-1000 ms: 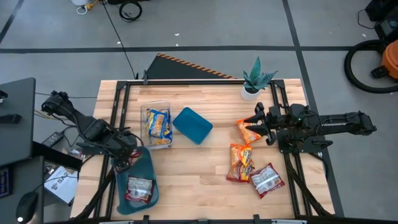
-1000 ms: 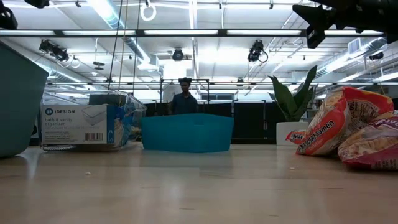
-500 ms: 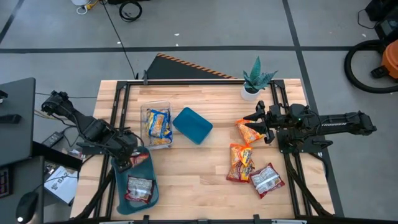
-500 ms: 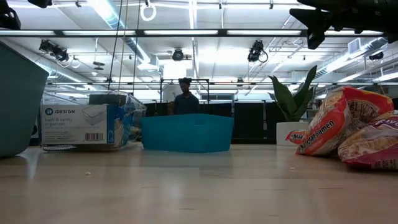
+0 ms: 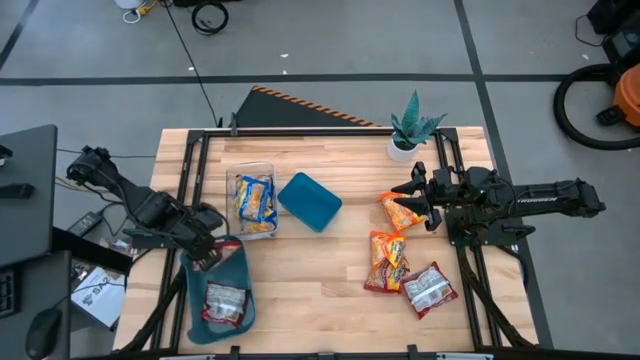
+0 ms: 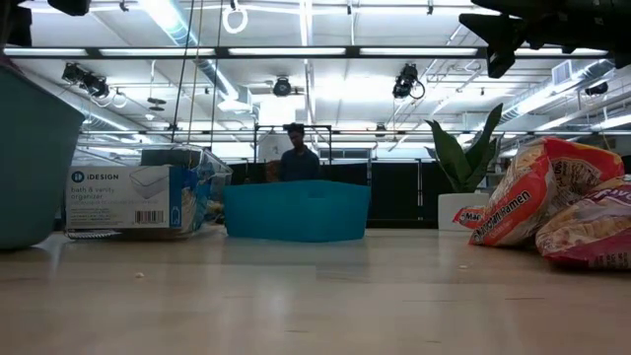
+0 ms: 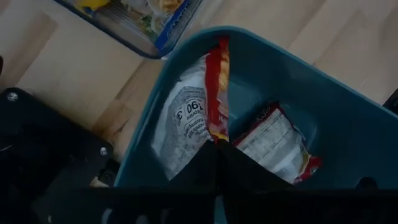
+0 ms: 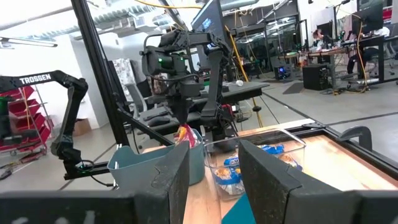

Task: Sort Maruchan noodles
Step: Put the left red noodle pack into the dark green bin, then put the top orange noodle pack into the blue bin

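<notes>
Inspector: The left gripper [image 5: 205, 255] is clamped on a red-and-white packet [image 7: 198, 109], held on edge over the far rim of the teal bin [image 5: 238, 268] at the near left of the table [image 5: 320, 290]. In the left wrist view the packet's red seam runs straight out from the closed fingertips, so its long axis points down into the bin, with the printed white face turned sideways.

Clerk: Anything already inside that bin?

Inspector: One red-and-white packet [image 5: 224, 301] lying flat on the bin floor, toward the near end. It lies close to the hanging packet's lower edge; I cannot tell whether they touch.

Clerk: And the right arm?

Inspector: The right gripper [image 5: 413, 197] hovers above the right side of the table, fingers spread apart and holding nothing. An orange packet [image 5: 397, 211] lies just under it, one end pointing far-left. A second orange packet [image 5: 386, 261] lies nearer, long axis running near to far, and a red-and-silver packet [image 5: 429, 288] sits at the near right, partly against it.

Clerk: The remaining stock?

Inspector: Yellow-and-blue packets [image 5: 254, 199] are stacked in the clear container [image 5: 253, 231], left of centre. A smaller teal bin [image 5: 309, 201] stands just right of it. A potted plant [image 5: 411, 127] stands at the far edge.
</notes>
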You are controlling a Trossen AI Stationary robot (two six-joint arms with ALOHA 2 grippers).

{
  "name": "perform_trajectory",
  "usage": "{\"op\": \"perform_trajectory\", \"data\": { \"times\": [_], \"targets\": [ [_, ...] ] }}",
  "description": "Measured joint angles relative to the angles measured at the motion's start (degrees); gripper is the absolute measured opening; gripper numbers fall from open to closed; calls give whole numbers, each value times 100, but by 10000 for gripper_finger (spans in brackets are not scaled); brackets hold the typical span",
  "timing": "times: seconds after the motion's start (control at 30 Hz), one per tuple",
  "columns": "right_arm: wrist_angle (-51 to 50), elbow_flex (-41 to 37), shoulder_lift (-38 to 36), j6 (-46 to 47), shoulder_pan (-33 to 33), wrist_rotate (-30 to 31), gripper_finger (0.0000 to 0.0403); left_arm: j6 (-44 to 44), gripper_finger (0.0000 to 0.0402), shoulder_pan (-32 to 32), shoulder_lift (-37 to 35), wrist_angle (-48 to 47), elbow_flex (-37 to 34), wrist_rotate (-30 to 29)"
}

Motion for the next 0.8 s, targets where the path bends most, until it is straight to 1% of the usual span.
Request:
{"op": "perform_trajectory", "data": {
  "times": [0.1,0.23,0.3,0.4,0.5,0.63,0.73,0.8],
  "targets": [
    [0,0,0,0,1,0,144,56,32,0,75,85,2,-26],
    [0,0,0,0,0,0,144,59,69,0,179,212,5,0],
    [-2,0,-1,0,-1,-1,144,118,88,0,212,300,5,184],
    [-5,0,0,0,0,-2,144,394,108,0,228,660,5,661],
    [-13,0,0,0,2,-2,144,464,114,-4,222,1092,5,961],
    [-22,0,0,0,2,-2,144,648,114,0,222,1598,5,1093],
    [-22,0,0,0,2,-2,144,1267,114,6,222,2013,5,1012],
    [-16,0,0,1,1,3,144,1923,114,8,222,2309,5,702]
  ]
}}
